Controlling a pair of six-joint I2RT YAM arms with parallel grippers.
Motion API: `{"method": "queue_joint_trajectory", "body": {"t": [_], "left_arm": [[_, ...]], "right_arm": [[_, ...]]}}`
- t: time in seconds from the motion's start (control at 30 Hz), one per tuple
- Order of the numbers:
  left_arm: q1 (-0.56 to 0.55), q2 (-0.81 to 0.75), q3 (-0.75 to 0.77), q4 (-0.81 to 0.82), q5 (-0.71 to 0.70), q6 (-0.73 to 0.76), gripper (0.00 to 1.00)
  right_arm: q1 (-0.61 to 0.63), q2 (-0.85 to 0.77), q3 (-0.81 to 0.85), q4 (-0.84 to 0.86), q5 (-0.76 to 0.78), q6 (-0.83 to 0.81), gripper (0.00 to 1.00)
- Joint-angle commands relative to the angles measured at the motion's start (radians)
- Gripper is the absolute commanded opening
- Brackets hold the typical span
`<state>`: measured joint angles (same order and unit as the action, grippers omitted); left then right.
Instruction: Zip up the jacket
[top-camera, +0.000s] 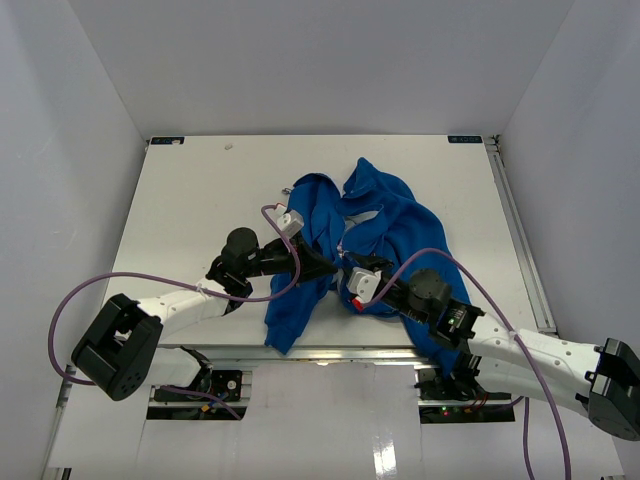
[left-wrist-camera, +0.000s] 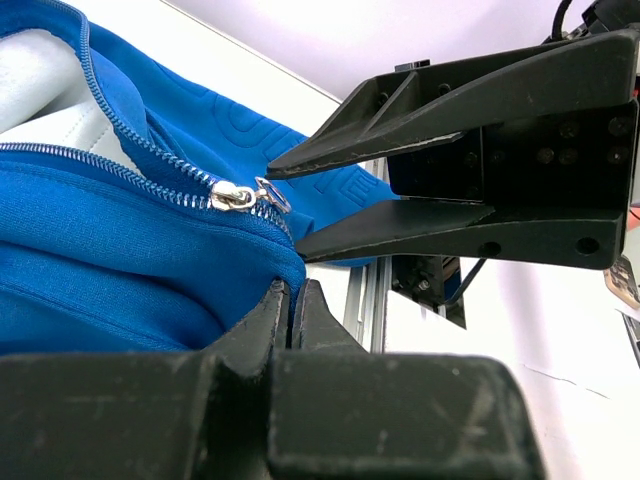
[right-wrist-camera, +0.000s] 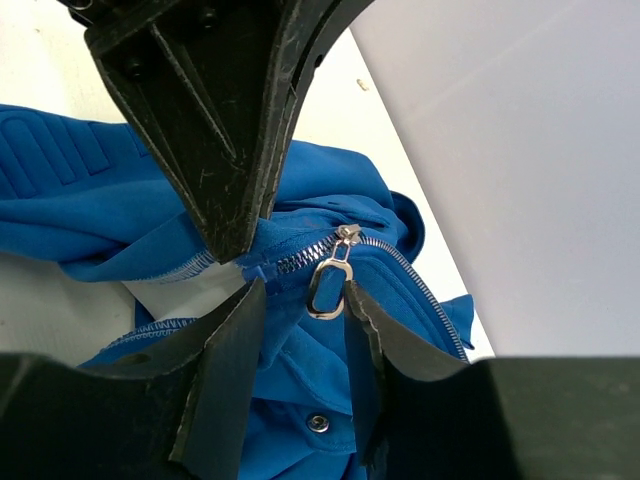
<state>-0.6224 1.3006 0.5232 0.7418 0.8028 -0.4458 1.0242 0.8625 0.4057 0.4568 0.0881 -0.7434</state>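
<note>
A royal-blue jacket (top-camera: 385, 225) lay crumpled at the middle of a white table (top-camera: 200, 190) in the overhead view, its pale lining showing where the front gaped open. Two arms reached in low from the bottom corners of the frame and met at the jacket's lower edge.

The left gripper (left-wrist-camera: 292, 292) was closed tight, pinching the blue hem just below the zipper's start. This likely anchored the fabric so the teeth would stay taut.

The right gripper (right-wrist-camera: 303, 290) faced it, tip to tip. Its fingers were parted, straddling the silver zipper pull (right-wrist-camera: 328, 285) at the centre of its wrist view. They had not clamped on it. The slider (left-wrist-camera: 235, 195) sat near the bottom of the track, so the zip appeared barely begun.

Both forearms lay nearly flat above the table, wrists angled inward.
</note>
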Motion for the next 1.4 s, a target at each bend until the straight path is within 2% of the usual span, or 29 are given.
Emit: {"method": "queue_joint_trajectory", "body": {"t": [0.0,0.33,0.93,1.17,1.27,1.37], "left_arm": [[-0.002,-0.035,0.012,0.008,0.038,0.004,0.00],[-0.002,-0.040,0.011,0.011,0.038,0.002,0.00],[-0.002,-0.039,0.011,0.018,0.043,0.001,0.00],[-0.002,-0.038,0.008,0.024,0.050,0.001,0.00],[-0.002,-0.035,0.009,0.027,0.053,-0.001,0.00],[-0.002,-0.034,0.009,0.026,0.054,-0.002,0.00]], "right_arm": [[-0.002,-0.035,0.031,0.098,0.078,0.010,0.41],[-0.003,-0.014,0.043,0.088,0.099,0.006,0.33],[-0.001,0.018,0.081,-0.062,-0.013,0.058,0.50],[-0.003,0.064,0.077,-0.003,-0.035,0.058,0.50],[-0.004,0.100,0.088,0.013,-0.032,0.058,0.49],[-0.004,0.138,0.104,0.041,-0.022,0.081,0.40]]}}
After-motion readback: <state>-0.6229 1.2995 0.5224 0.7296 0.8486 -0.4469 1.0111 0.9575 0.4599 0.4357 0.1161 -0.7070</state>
